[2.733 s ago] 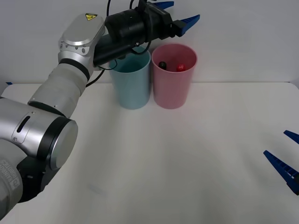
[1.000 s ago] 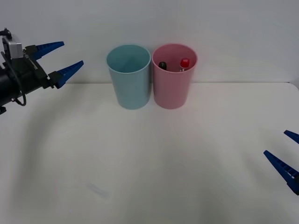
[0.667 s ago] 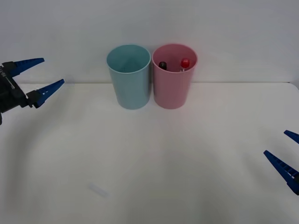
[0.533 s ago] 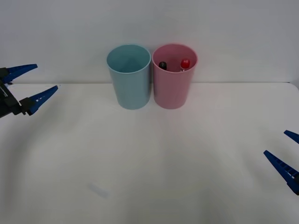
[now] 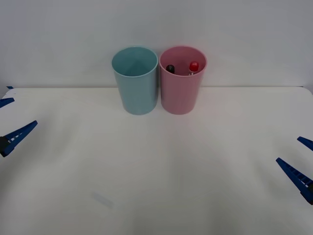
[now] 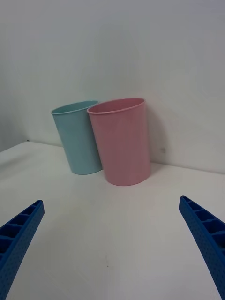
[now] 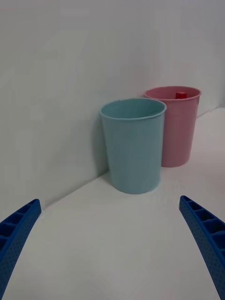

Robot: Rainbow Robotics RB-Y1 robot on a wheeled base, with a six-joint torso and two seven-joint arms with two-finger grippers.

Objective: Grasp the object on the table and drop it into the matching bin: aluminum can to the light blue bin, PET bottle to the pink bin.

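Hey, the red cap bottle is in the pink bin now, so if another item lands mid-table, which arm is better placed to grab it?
Neither clearly. The left pincer and right pincer both hang open at opposite table edges, similarly far from the middle. The PET bottle stands inside the pink bin.

Pink bin [image 5: 182, 93], at 12 o'clock on the table: smooth plastic, plain sides, soft satin sheen, thin moulded rim. Light blue bin [image 5: 137, 90] touching it on the 9 o'clock side: same plastic, same smooth finish, inside wall looks matt. In the pink bin, the bottle [image 5: 193, 66] has a glossy red plastic cap w/ a small highlight; a second, dark cap [image 5: 170, 68] beside it looks like dull plastic. Table [image 5: 161, 166]: flat white top, matt, no grain or texture. Left gripper [image 5: 9, 125] at 9 o'clock and right gripper [image 5: 302, 161] at 4 o'clock: fingers of ribbed blue plastic, matt, w/ open lattice cells; both spread wide.
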